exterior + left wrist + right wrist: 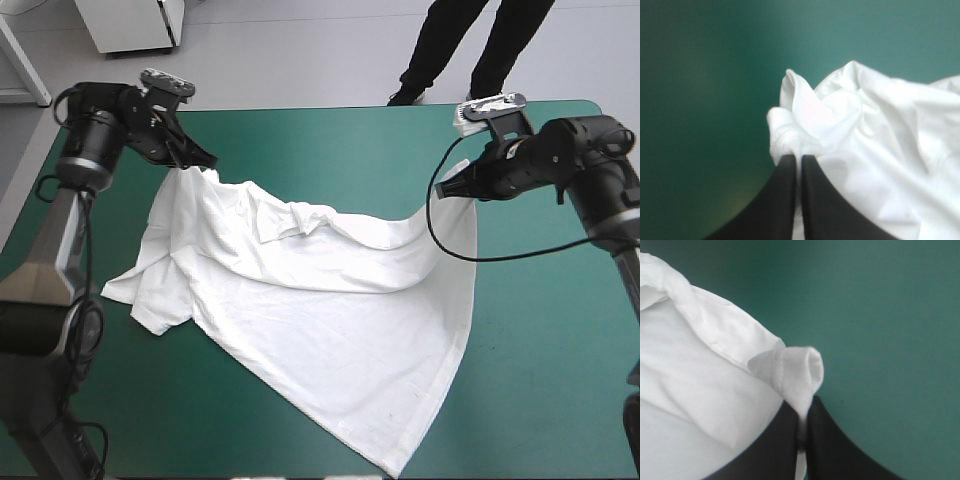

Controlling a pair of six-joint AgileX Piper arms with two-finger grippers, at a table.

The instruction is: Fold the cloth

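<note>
T-shirt (320, 330): white short-sleeved cloth garment, spread across the middle of the table, with two far points lifted off it.
Near part: one hem corner lies at 6 o'clock from the table's middle, close to the near edge, flat on the teal-green table cover (540, 380).
Side part: a sleeve lies flat at 9 o'clock, on the cover.
Middle part: cloth is rumpled into folds and rises toward the far side; the far edge sags between the two held points.
Left gripper (196, 160): at 10 o'clock, raised; its two broad black fingers are pressed together on a bunched fold of the T-shirt. In the left wrist view a knot of white cloth stands just ahead of the tips.
Right gripper (452, 186): at 2 o'clock, raised; fingers all but closed, pinching a stitched hem edge. In the right wrist view that edge curls over just ahead of the tips.
Far part: teal-green surface shows ahead of both grippers.
</note>
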